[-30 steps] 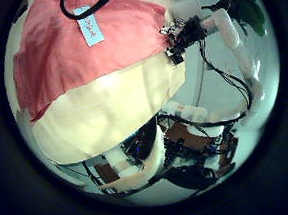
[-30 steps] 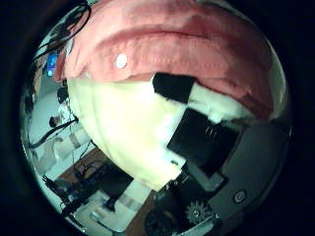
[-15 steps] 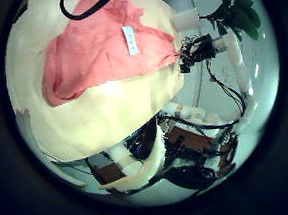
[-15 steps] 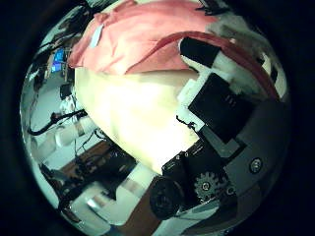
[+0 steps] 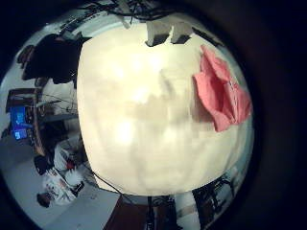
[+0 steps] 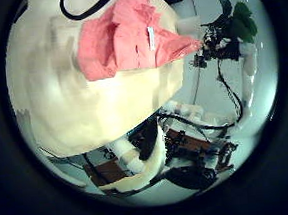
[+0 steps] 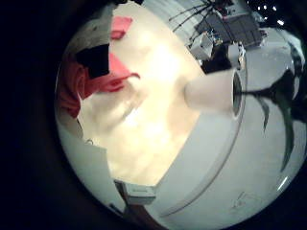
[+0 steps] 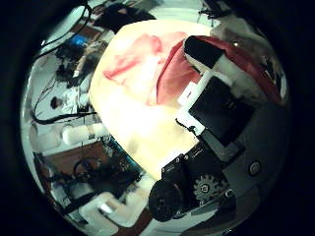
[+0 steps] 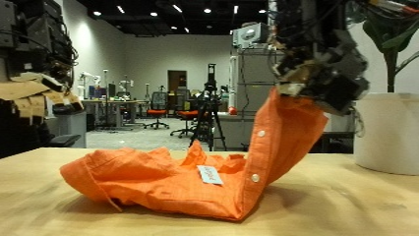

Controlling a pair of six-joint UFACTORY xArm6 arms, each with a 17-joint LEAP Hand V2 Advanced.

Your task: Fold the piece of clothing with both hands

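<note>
The orange shirt [image 9: 184,182] lies crumpled on the wooden table [image 9: 354,211], with its long axis along the table. One end rises steeply to a hand [image 9: 321,74] of mine, which pinches the cloth from above. The outside view shows this lifted end and the white label [image 9: 208,174]. The right thumb side view shows my right hand [image 8: 212,93] curled close against the cloth. My left hand is apart from the cloth.
</note>
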